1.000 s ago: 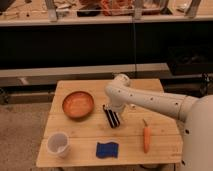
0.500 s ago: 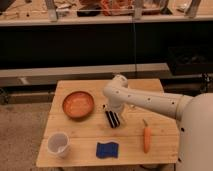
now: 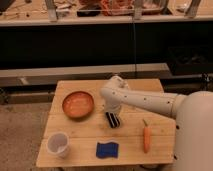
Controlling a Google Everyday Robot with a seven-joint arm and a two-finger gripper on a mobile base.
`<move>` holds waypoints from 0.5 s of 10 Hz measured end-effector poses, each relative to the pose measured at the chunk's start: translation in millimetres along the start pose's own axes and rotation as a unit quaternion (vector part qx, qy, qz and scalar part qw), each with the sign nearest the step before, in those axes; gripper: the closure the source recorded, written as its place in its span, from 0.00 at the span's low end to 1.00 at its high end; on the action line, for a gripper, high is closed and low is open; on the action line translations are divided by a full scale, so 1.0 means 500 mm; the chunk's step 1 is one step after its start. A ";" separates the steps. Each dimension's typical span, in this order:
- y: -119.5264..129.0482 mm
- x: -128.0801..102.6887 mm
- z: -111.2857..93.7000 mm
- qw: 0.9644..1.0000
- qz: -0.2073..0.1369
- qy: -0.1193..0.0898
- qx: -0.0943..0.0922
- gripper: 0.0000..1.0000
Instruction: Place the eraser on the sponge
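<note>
The eraser (image 3: 113, 120), a small black block with light stripes, lies on the wooden table (image 3: 130, 147) just right of the orange bowl. My gripper (image 3: 112, 116) points down right over it at the end of the white arm, jaws open, its tips level with the eraser. Whether they touch it I cannot tell. The sponge (image 3: 107, 149), flat and dark blue, lies near the table's front edge, a short way in front of the eraser.
An orange bowl (image 3: 78, 104) stands at the table's left. A white cup (image 3: 58, 144) is at the front left corner. A carrot (image 3: 146, 137) lies at the right. My white arm (image 3: 150, 101) spans the table's right half. Dark shelves run behind.
The arm's wrist has shifted slightly left and settled lower over the eraser. The eraser, sponge and other things have stayed in place.
</note>
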 end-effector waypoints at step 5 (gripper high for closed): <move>-0.013 0.005 0.040 1.000 -0.009 -0.009 0.002 0.20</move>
